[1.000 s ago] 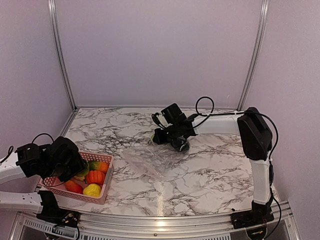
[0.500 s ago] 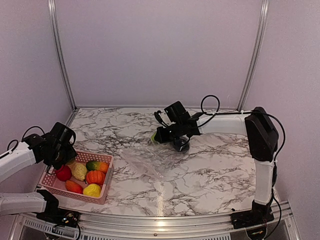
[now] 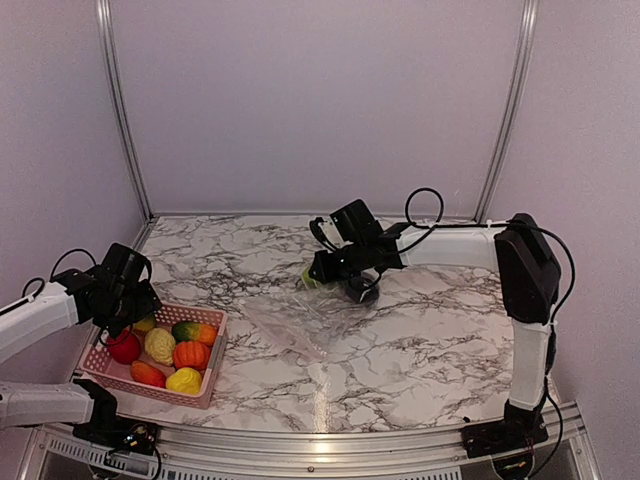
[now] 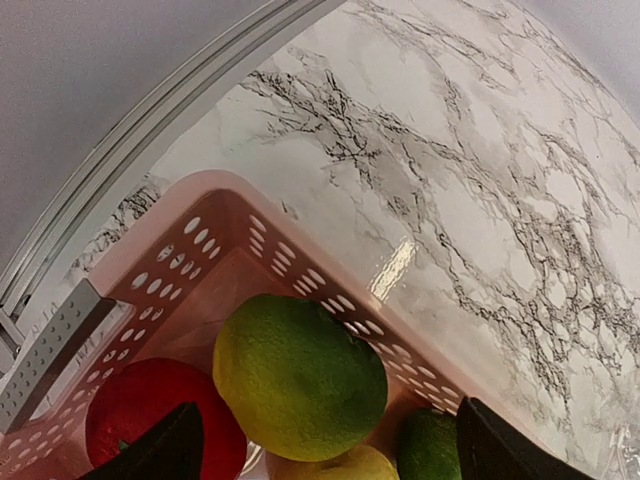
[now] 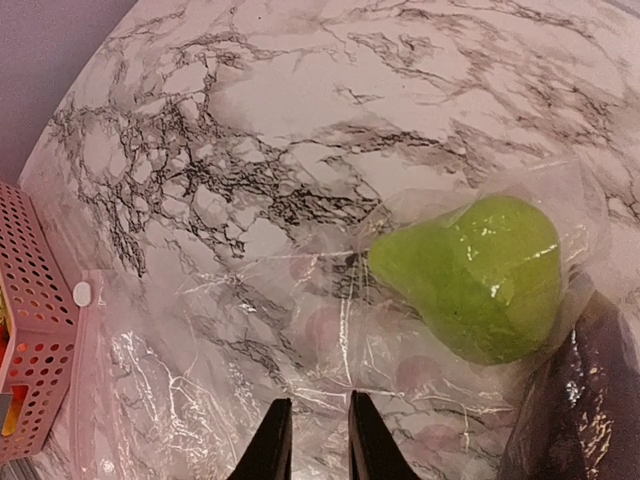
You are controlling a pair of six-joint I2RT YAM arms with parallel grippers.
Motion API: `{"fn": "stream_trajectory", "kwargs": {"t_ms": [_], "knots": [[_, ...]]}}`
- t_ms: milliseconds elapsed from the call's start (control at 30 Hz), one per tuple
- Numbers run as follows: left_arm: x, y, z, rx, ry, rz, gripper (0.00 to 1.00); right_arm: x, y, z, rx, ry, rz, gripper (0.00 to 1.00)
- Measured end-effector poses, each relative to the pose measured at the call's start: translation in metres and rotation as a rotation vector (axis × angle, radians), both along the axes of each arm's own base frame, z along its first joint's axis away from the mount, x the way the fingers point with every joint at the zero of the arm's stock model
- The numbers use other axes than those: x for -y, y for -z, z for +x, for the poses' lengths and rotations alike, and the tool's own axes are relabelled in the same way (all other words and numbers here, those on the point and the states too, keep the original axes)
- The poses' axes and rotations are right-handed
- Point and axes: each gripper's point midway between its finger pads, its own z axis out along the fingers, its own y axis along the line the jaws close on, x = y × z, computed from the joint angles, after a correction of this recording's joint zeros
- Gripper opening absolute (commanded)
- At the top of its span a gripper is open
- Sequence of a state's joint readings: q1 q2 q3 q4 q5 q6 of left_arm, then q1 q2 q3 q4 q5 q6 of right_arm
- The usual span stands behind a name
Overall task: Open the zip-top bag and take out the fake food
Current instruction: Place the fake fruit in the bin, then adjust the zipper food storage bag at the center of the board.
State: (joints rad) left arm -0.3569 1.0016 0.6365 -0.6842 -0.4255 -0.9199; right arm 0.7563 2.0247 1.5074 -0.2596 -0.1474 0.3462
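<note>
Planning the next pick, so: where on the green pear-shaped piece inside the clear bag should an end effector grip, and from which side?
Probably across the wide rounded body of the green pear-shaped piece, from above, jaws square to its long axis. It lies on its side, tapering to a narrow end that would squeeze out. The zip-top bag covers it, so film would be pinched too.

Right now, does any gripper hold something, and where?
Left gripper: nothing. Right gripper holds nothing either; it hovers part open above the zip-top bag.
</note>
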Motion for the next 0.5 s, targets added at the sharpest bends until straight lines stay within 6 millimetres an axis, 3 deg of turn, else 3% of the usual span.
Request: {"fn": "stream_trajectory", "kwargs": {"t_ms": [300, 500], "knots": [[0.002, -0.01, 0.002, 0.03, 0.045, 0.004, 0.91, 0.012, -0.006, 0.01, 0.028, 0.025, -0.014, 0.38], [0.031, -0.031, 0.012, 0.065, 0.163, -0.019, 0.9, 0.023, -0.008, 0.022, 0.049, 0.05, -0.041, 0.49]]}}
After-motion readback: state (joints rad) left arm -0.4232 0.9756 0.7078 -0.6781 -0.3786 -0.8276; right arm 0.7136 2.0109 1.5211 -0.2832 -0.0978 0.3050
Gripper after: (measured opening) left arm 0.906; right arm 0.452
